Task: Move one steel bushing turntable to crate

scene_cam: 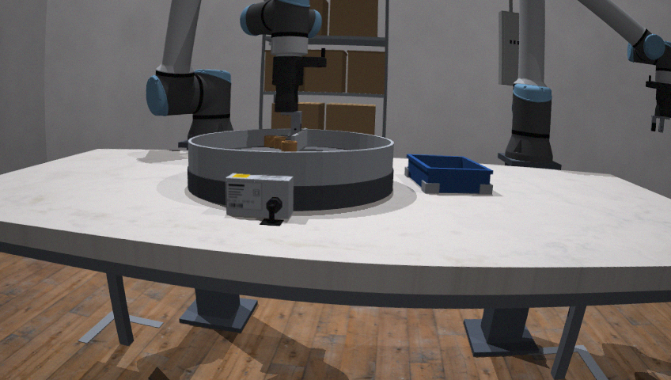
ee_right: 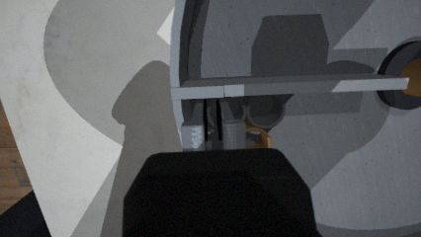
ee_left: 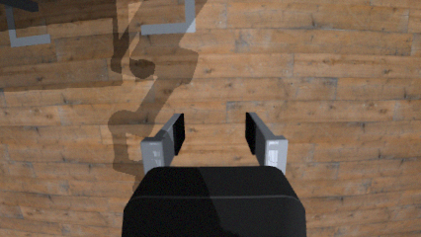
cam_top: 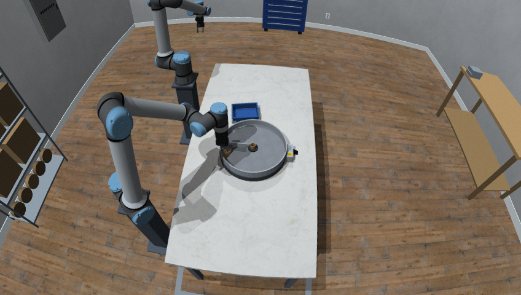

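Gripping a steel bushing (ee_right: 243,111) by its wall, low inside the turntable (cam_top: 252,170) (scene_cam: 329,167) (ee_right: 175,64), with the right gripper (cam_top: 223,147) (scene_cam: 295,134) (ee_right: 211,111), fingers narrow; holding nothing in the left gripper (cam_top: 199,31) (scene_cam: 657,124) (ee_left: 214,133), fingers wide.

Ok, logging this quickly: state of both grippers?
Left gripper: open, holding nothing.
Right gripper: closed, apparently on a steel bushing's wall.

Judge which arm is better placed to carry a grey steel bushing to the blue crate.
Right, I'd judge: the right gripper is shut on the bushing; the left gripper hangs open off the white table.
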`<state>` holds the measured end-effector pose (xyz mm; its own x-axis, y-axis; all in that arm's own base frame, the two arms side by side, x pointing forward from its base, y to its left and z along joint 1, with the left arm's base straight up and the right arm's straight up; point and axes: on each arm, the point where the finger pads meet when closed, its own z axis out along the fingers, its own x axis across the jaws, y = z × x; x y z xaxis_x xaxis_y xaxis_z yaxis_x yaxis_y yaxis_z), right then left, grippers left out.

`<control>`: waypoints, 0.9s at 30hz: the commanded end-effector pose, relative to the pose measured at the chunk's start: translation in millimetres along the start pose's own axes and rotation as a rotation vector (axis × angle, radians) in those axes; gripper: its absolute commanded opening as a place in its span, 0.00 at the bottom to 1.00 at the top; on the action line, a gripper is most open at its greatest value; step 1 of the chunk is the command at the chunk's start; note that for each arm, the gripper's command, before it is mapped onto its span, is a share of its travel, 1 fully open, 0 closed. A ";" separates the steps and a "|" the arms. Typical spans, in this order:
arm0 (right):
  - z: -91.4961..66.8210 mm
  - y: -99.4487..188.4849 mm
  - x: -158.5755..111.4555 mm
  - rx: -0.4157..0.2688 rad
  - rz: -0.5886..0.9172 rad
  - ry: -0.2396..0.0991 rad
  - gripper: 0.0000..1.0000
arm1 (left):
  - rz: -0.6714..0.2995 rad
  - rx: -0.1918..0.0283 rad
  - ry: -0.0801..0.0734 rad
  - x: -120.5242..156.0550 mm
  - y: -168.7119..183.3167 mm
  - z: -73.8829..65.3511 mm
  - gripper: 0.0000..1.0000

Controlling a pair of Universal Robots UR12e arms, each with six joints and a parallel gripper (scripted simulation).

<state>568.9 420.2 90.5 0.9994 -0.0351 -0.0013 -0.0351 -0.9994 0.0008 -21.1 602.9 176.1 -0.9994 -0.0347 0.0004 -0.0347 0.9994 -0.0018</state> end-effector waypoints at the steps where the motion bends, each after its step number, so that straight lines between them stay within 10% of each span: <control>1: -9.8 -0.6 0.5 0.001 0.000 0.001 0.00 | 0.000 -0.002 0.000 -0.2 0.7 -1.0 1.00; 17: -67.1 -0.5 0.4 0.001 0.000 0.001 0.00 | 0.000 -0.002 0.000 -0.2 0.7 -1.0 1.00; 27: -72.2 -0.5 0.4 0.001 0.000 0.001 0.00 | 0.000 -0.002 0.000 -0.2 0.7 -1.0 1.00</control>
<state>569.0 420.2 160.8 0.9994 -0.0351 -0.0009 -0.0351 -0.9994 0.0004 -21.1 602.9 176.1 -0.9994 -0.0347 0.0004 -0.0347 0.9994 -0.0018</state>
